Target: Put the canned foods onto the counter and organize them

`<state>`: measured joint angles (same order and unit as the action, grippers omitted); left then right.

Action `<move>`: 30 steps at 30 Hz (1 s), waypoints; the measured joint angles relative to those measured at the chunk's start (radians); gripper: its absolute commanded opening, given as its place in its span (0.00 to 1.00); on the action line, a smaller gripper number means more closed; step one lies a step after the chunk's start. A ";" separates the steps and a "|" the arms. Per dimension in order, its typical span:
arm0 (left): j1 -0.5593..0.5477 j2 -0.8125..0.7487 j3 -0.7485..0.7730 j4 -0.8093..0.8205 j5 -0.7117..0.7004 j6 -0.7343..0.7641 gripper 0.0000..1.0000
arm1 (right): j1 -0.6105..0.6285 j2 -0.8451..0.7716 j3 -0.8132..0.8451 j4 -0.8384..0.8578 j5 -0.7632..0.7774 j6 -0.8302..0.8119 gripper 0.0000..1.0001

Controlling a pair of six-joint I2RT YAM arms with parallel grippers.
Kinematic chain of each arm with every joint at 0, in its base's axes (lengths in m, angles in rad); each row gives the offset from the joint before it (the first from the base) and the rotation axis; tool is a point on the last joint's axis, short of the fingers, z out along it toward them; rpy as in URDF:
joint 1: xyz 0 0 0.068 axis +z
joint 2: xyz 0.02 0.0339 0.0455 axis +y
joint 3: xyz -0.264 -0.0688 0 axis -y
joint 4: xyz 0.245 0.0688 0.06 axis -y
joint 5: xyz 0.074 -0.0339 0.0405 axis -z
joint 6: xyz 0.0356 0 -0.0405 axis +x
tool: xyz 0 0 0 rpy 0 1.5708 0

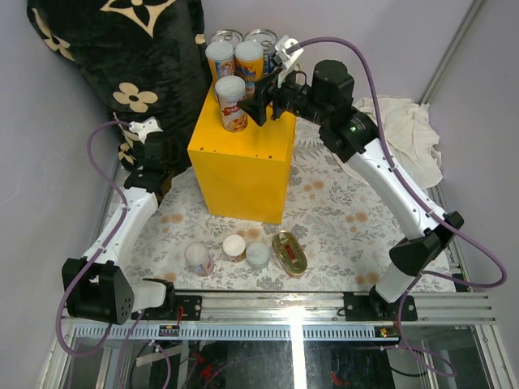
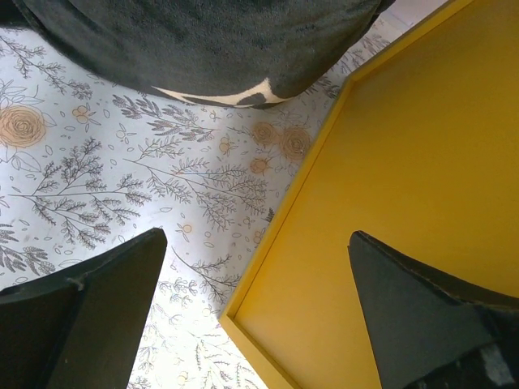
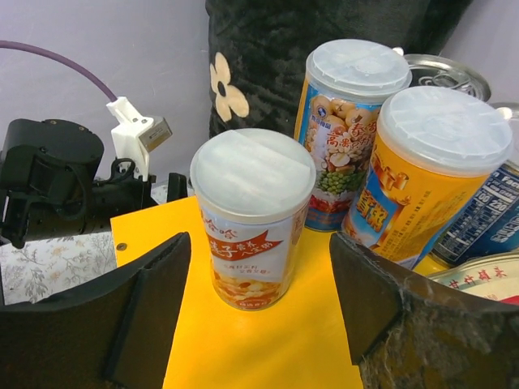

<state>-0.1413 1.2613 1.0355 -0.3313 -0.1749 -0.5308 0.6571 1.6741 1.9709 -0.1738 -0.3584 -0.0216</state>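
The yellow counter (image 1: 243, 162) stands mid-table. On its top are a white-lidded red-label can (image 1: 232, 104) and two orange cans (image 1: 220, 58) (image 1: 249, 58), with silver-topped cans (image 1: 263, 36) behind them. My right gripper (image 1: 261, 101) is open beside the red-label can (image 3: 253, 219), whose sides are clear of both fingers (image 3: 154, 292). Three small cans (image 1: 199, 258) (image 1: 234, 246) (image 1: 258, 254) and an oval gold tin (image 1: 289, 252) lie on the mat in front. My left gripper (image 2: 255, 243) is open and holds nothing, left of the counter's side (image 2: 405, 162).
A black flower-print cushion (image 1: 122, 57) leans at the back left, close to the left arm. A white cloth (image 1: 405, 121) lies at the right. The floral mat (image 1: 340, 211) covers the table. A metal rail (image 1: 324, 308) runs along the near edge.
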 measured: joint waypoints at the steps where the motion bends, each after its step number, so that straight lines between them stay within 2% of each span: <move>1: -0.003 0.000 0.000 0.000 -0.011 -0.002 0.95 | 0.000 0.007 0.004 0.000 0.000 0.003 0.74; 6: -0.031 0.000 0.000 -0.001 -0.033 -0.014 0.95 | -0.001 0.047 0.006 -0.002 -0.003 0.014 0.70; 15: -0.128 -0.011 -0.013 0.002 0.018 -0.035 0.95 | -0.003 0.062 0.006 -0.009 -0.027 0.022 0.65; 30: -0.135 -0.040 -0.017 -0.006 0.010 -0.026 0.96 | -0.004 0.062 -0.007 0.016 -0.053 0.032 0.62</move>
<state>-0.2764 1.2209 1.0183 -0.3370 -0.1650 -0.5564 0.6533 1.7363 1.9636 -0.1577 -0.4110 0.0109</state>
